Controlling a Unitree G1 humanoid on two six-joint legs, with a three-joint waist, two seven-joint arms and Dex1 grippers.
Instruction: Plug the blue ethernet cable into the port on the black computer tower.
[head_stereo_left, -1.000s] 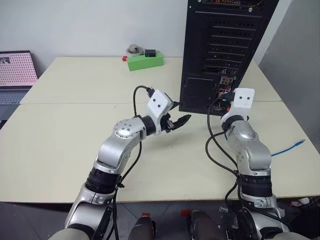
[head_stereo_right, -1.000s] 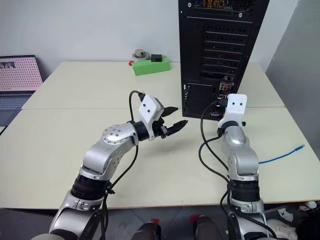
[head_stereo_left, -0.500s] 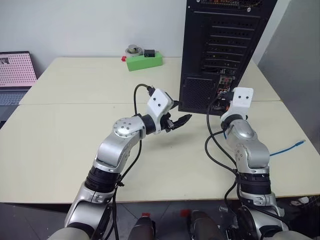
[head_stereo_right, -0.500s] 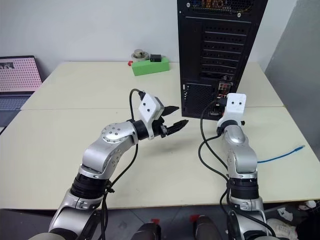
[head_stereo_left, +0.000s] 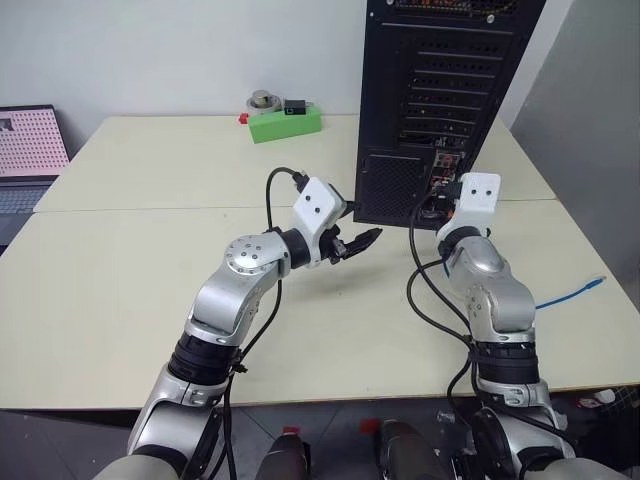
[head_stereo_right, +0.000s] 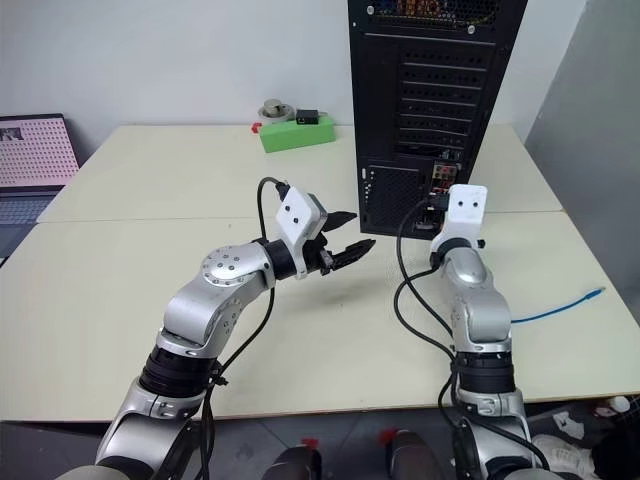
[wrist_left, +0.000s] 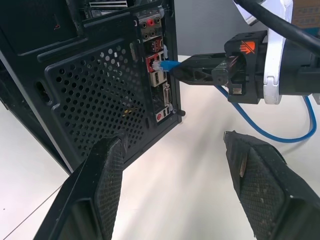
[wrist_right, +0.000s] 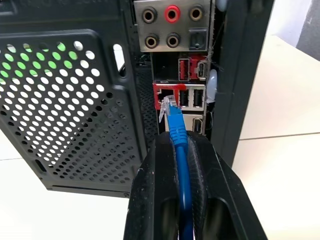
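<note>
The black computer tower (head_stereo_left: 440, 100) stands at the table's far right, rear side toward me. My right gripper (wrist_right: 177, 141) is shut on the blue ethernet cable (wrist_right: 181, 170) just behind its clear plug (wrist_right: 168, 106). The plug's tip sits at the red-framed port (wrist_right: 186, 95) in the connector strip; how deep it sits I cannot tell. From the gripper the cable loops back, and its free end (head_stereo_left: 585, 290) lies on the table to the right. My left gripper (head_stereo_right: 360, 230) hovers open and empty left of the tower's base, pointing at the port strip (wrist_left: 157, 75).
A green box (head_stereo_left: 286, 122) with small items on it stands at the back of the cream table (head_stereo_left: 130, 260). A laptop (head_stereo_left: 25, 150) sits at the far left. Black robot cables (head_stereo_left: 418, 290) loop beside my right arm. The table's right edge is close to the cable's free end.
</note>
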